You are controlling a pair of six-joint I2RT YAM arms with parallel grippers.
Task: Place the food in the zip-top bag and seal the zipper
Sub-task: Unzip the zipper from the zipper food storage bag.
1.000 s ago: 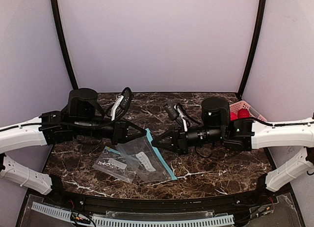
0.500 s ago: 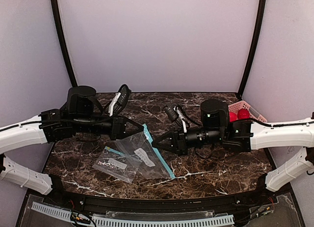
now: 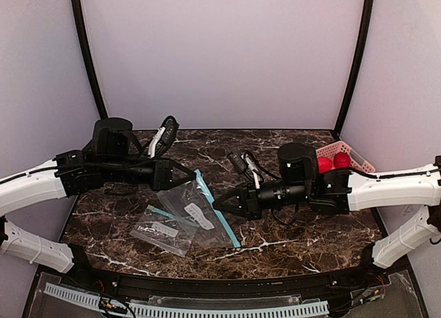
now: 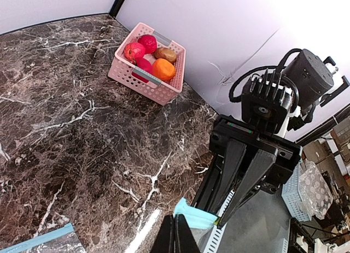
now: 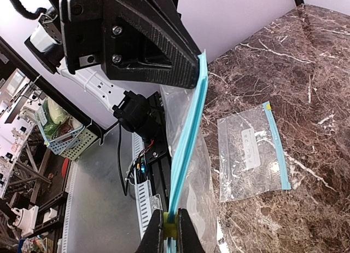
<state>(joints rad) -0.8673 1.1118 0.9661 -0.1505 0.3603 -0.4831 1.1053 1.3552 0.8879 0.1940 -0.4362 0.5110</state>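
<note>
The left wrist view caught the food (image 4: 163,69): red, brown and orange rounds heaped in a pink slatted basket (image 4: 159,92) at the far corner. Right wrist view gave the thin teal zipper (image 5: 188,132) pulled straight between left tool (image 3: 187,173) and right tool (image 5: 168,231), both clenched on it. The clear, limp zip-top bag (image 3: 207,225) draped below. A second bag (image 3: 157,230) lay flat on the marbled worktop (image 3: 296,228).

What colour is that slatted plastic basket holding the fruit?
The basket is pink; best in left wrist view.
</note>
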